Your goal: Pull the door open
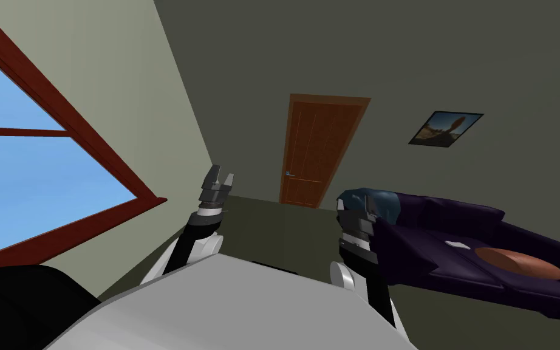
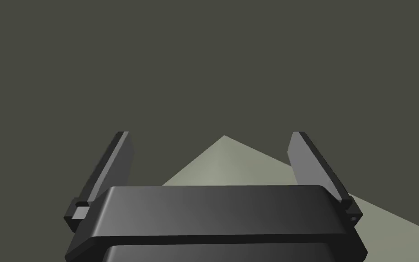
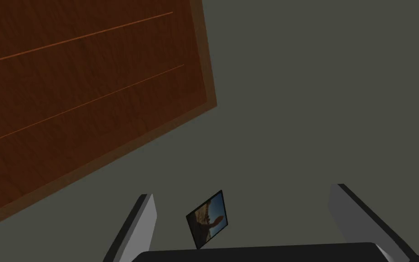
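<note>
- A red-framed window [image 1: 60, 130] is filling the wall on my left and showing blue sky.
- The left gripper [image 1: 221, 176] is hovering in front of me, left of the door. Its fingers are standing wide apart and gripping nothing.
- The brown door [image 1: 315, 152] is sitting flush in its frame in the far wall, well apart from both grippers. What seems to be a small pale handle [image 1: 289, 174] is showing at its left edge, though it is too small to be sure.
- The right gripper [image 3: 241, 191] is pointing at the grey wall beside the door, with its fingers spread wide and nothing between them.
- A framed picture [image 1: 446, 129] is hanging right of the door.
- A dark purple sofa [image 1: 455, 249] is standing along the right side and carrying a brown cushion [image 1: 519, 262].
</note>
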{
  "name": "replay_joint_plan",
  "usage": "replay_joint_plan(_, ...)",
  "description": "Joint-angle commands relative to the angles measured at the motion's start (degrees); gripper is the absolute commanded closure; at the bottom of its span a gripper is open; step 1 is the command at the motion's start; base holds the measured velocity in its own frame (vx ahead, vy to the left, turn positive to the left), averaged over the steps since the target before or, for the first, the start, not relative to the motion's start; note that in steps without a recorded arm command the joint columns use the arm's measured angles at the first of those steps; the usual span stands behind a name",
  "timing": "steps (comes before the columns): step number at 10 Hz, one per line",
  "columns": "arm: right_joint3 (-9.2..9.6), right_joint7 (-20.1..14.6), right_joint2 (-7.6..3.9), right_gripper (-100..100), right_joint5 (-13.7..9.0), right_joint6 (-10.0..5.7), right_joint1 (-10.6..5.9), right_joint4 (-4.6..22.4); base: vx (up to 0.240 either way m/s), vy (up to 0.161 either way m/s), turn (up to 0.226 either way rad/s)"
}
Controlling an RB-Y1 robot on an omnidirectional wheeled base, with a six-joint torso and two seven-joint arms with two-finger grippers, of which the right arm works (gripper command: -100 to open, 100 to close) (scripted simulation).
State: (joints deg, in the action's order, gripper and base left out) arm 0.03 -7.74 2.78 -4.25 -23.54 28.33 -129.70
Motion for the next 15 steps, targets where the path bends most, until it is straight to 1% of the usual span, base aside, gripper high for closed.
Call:
replay_joint_plan(1,-0.04,-0.1,-0.89,-100,0.0,-0.51,-0.48,1.8,0.085,0.026,0.022)
replay_joint_plan(3,-0.09,-0.2,-1.78,-100,0.0,-1.1,-1.02,3.8,0.16,0.049,0.017)
replay_joint_plan(5,-0.15,-0.3,-2.82,-100,0.1,-1.88,-1.75,6.5,0.155,0.032,0.021)
replay_joint_plan(6,-0.17,-0.4,-3.09,-100,0.1,-2.09,-1.95,7.3,0.125,0.03,0.018)
replay_joint_plan(7,-0.2,-0.4,-3.63,-100,0.1,-2.53,-2.36,8.8,0.126,0.033,0.018)
replay_joint_plan(9,-0.25,-0.5,-4.2,-100,0.1,-3.05,-2.86,10.7,0.124,0.041,0.018)
replay_joint_plan(10,-0.29,-0.6,-4.77,-100,0.2,-3.58,-3.35,12.5,0.117,0.036,0.023)
replay_joint_plan(15,-0.41,-0.9,-6.18,-100,0.2,-5.06,-4.73,17.7,0.105,0.037,0.017)
